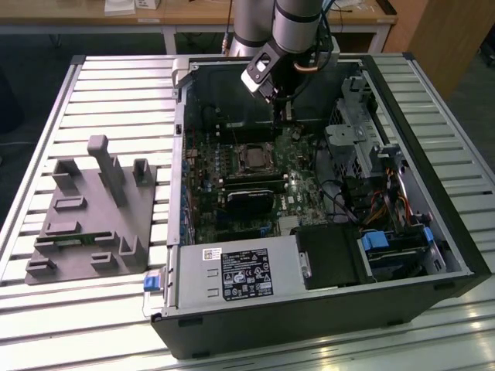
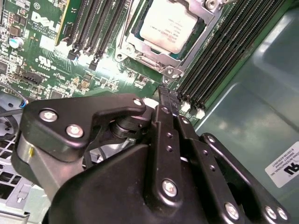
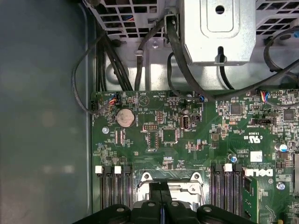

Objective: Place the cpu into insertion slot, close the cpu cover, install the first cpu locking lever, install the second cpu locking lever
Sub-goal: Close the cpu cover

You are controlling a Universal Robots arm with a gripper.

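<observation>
Lying seated under cpu cover (image 2: 152, 51), cpu (image 2: 168, 23) just beyond pressed-together fingers (image 2: 167, 100).

In the exterior view a black label (image 1: 247, 273) with white print and small symbols sits on the grey metal box (image 1: 193, 280) at the near side of the case; a small white barcode sticker (image 1: 211, 253) lies just beside it, toward the exterior view's left; both are too small to read. In the first wrist view white lettering (image 3: 259, 172) stands on the green circuit board (image 3: 154, 116), near a white sticker (image 3: 255, 155). In the second wrist view a white sticker with black print (image 2: 285, 165) sits on the case wall (image 2: 252, 102); the cpu (image 2: 166, 25) seems to bear faint engraved lines.
</observation>
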